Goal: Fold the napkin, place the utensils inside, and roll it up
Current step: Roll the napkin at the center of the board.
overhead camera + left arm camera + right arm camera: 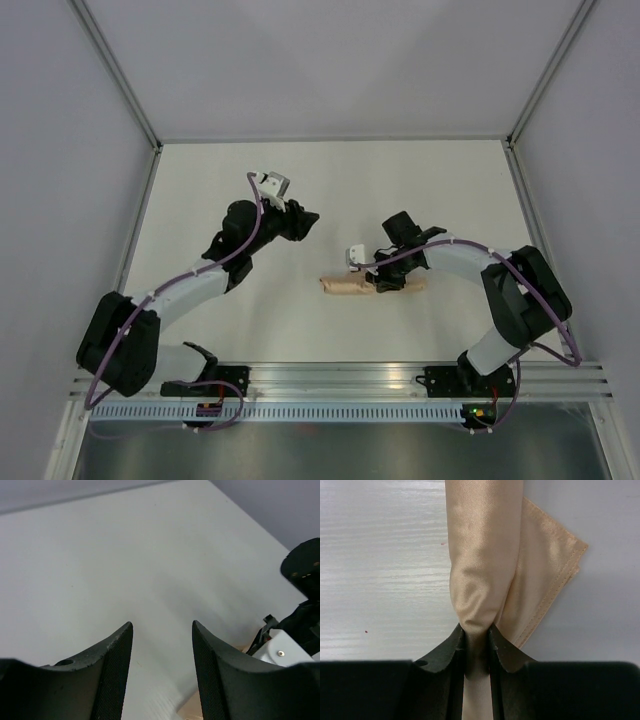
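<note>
The napkin [345, 286] lies as a tight light-tan roll across the middle of the white table. My right gripper [385, 283] is shut on its right part. In the right wrist view the rolled cloth [485, 555] is pinched between the two black fingers of the right gripper [476, 628], and a stitched corner flap [550, 575] sticks out to the right. My left gripper [305, 222] hangs up and to the left of the roll, apart from it. Its jaws [162, 625] stand open around nothing, and only a sliver of napkin [190, 710] shows below them. No utensils show in any view.
Grey enclosure walls with aluminium posts [120, 75] ring the table. A metal rail [340, 378] carrying both arm bases runs along the near edge. The right arm's wrist with its white camera block [280, 650] shows at the right of the left wrist view.
</note>
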